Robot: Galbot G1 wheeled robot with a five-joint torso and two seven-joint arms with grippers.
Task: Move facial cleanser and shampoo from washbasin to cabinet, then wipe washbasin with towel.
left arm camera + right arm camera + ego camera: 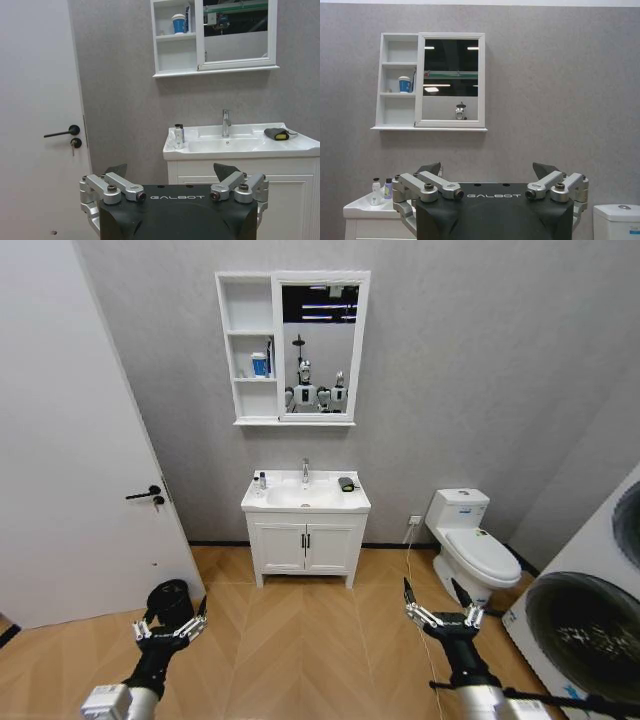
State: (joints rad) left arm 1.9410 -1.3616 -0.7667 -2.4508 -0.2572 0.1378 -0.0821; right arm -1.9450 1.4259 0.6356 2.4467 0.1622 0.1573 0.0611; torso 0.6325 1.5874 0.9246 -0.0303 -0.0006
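Observation:
The white washbasin (305,497) stands against the far wall across open floor. Two small bottles (260,481) stand together on its left rim, a white one (376,187) and a purple one (388,189); I cannot tell which is the facial cleanser and which the shampoo. The dark towel (346,484) lies on the right rim. Above hangs the cabinet (250,350), a blue cup (178,23) on its middle shelf. My left gripper (170,630) and right gripper (432,592) hover well above the floor, far from the basin, both open and holding nothing.
A white door with a black handle (145,493) is on the left. A toilet (470,540) stands right of the vanity (305,545), and a washing machine (590,620) is at the near right. A black round bin (168,598) sits behind my left gripper.

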